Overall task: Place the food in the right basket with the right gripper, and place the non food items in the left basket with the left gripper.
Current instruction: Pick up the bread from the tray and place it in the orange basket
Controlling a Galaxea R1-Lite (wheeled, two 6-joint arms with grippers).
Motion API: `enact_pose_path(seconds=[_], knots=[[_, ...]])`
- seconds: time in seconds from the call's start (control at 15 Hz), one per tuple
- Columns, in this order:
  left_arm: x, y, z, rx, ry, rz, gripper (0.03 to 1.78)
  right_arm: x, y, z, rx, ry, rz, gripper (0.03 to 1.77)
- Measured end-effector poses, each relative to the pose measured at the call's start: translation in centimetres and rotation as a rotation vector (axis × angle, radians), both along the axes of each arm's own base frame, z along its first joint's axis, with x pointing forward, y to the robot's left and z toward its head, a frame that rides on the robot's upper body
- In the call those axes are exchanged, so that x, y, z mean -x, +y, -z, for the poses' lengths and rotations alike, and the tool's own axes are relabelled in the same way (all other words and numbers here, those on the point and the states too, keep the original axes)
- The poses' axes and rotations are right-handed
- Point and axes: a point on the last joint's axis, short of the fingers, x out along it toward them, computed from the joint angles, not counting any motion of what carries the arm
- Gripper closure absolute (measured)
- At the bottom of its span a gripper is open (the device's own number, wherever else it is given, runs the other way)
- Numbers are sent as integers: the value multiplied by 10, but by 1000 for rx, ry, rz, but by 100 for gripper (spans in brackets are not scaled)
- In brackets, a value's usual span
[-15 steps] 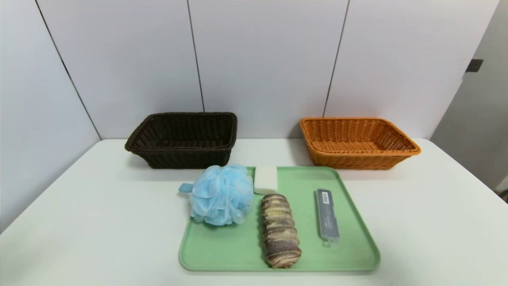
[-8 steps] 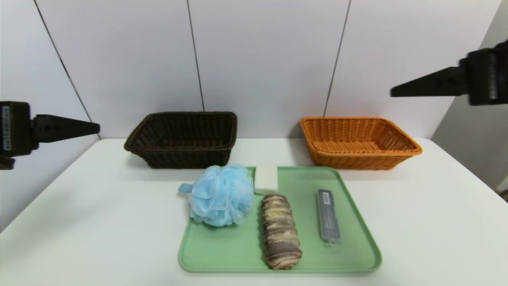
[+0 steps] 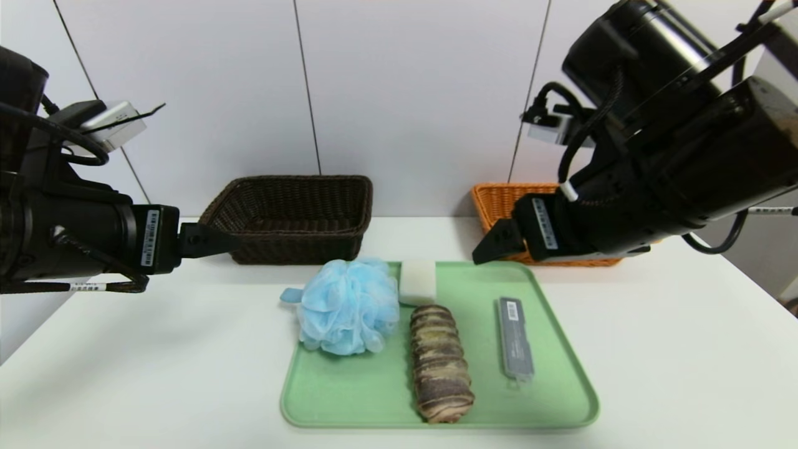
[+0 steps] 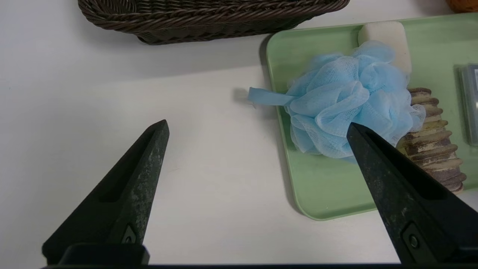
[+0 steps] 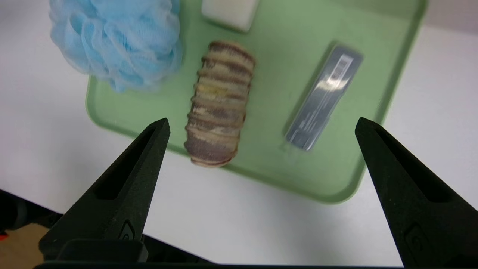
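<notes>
Head view: my right gripper (image 3: 483,252) hangs open above the tray (image 3: 368,399), near the striped loaf (image 3: 441,365), probably soft; I'd grasp mid-length.

Left wrist: my left gripper (image 4: 257,127) spreads empty beside the blue pouf (image 4: 347,101), likely light, squashy.

Right wrist: the grey case (image 5: 325,97), perhaps slick; glare hampers judging.

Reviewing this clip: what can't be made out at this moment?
- Orange basket: head view, its interior mostly hidden behind the right arm.
- Grey case: left wrist view, cut off by the picture's edge.
- Case's fine print: right wrist view, too small and blurred to read.
</notes>
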Motion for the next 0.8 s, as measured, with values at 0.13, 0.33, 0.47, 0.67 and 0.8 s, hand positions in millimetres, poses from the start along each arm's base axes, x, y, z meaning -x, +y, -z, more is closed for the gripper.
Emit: enact_pose_path(seconds=[0.13,0.33,0.47,0.67,0.8], knots=[[0,-1,9,-18,16,13,12,1,17,11,15,46,-26,9],[2,0,17,-62,35,32,12,8,40,25,59,91,-83,9],[2,0,17,-69,30,22,12,12,54,35,67,127,-76,9],[3,1,16,-74,22,10,12,11,71,54,119,199,-15,9],[4,1,16,-75,21,10,12,6,80,68,157,241,30,9]])
